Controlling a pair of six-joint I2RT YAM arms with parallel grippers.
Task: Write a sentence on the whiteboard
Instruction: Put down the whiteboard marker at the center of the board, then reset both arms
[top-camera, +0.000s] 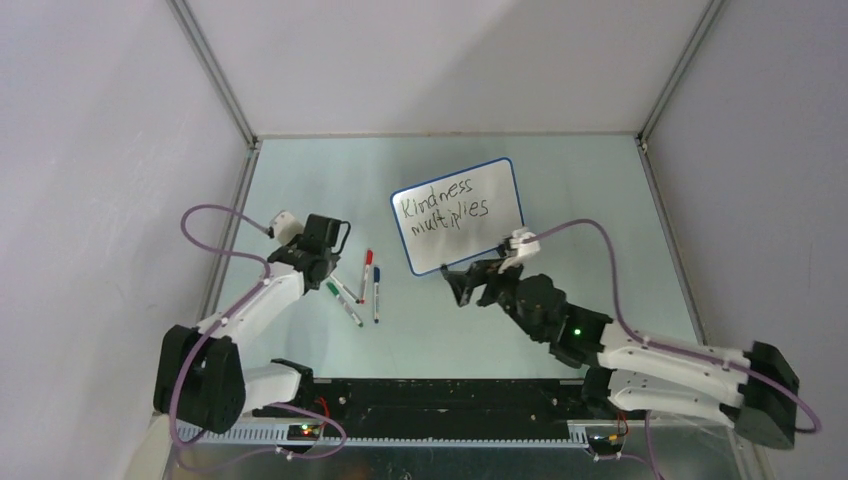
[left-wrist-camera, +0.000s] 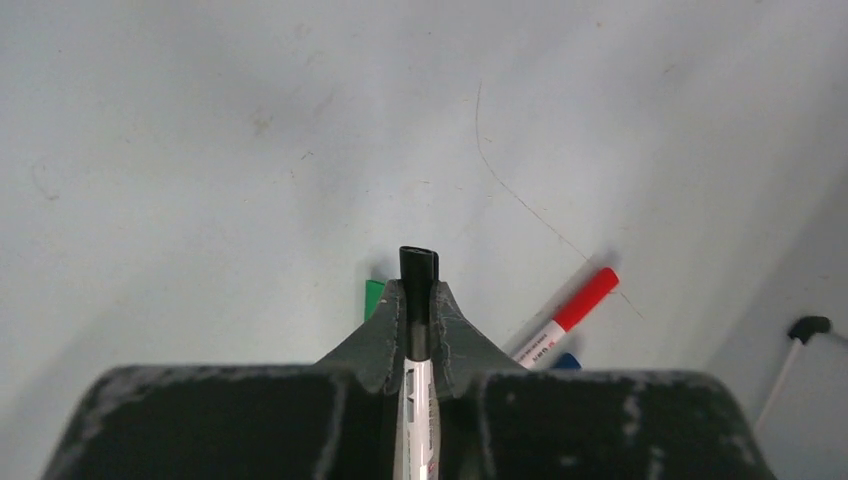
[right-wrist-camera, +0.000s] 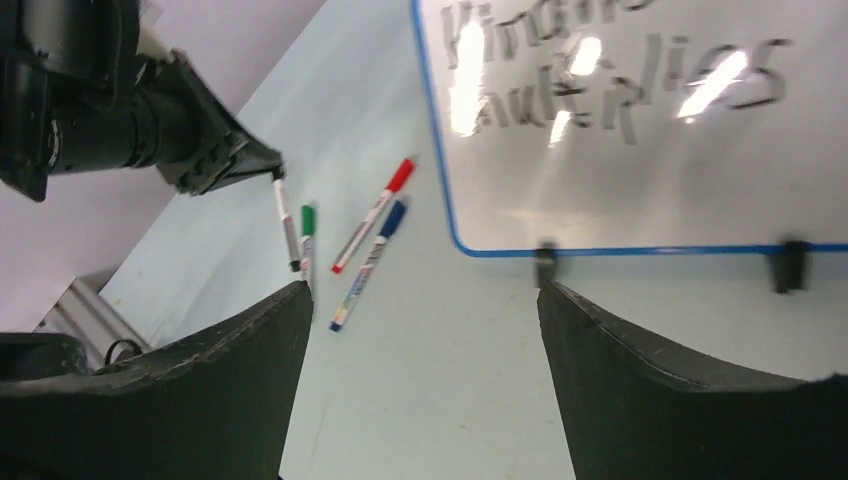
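A pale table (top-camera: 600, 200) carries the whiteboard (top-camera: 470, 242), a glossy white panel with a thin blue rim that stands on 2 small black feet (right-wrist-camera: 545, 262) toward the far centre, turned at an angle to the table's edges. Across its upper part runs the sentence (top-camera: 445, 208), "Kindness multiplies", in black strokes on 2 lines; it shows blurred in the right wrist view. The right tool (right-wrist-camera: 425, 300) sits just in front of the board's near edge, its fingers spread wide with nothing between them. To the left, well apart from the board, the left tool (left-wrist-camera: 419, 300) is clamped tight on a black marker (left-wrist-camera: 418, 268), whose black cap pokes out beyond the fingertips and whose white body hangs down toward the table. 3 more markers lie on the table between the arms: a green marker (top-camera: 343, 303) beside the held one, then a red marker (top-camera: 366, 272) and a blue marker (top-camera: 376, 293) side by side.
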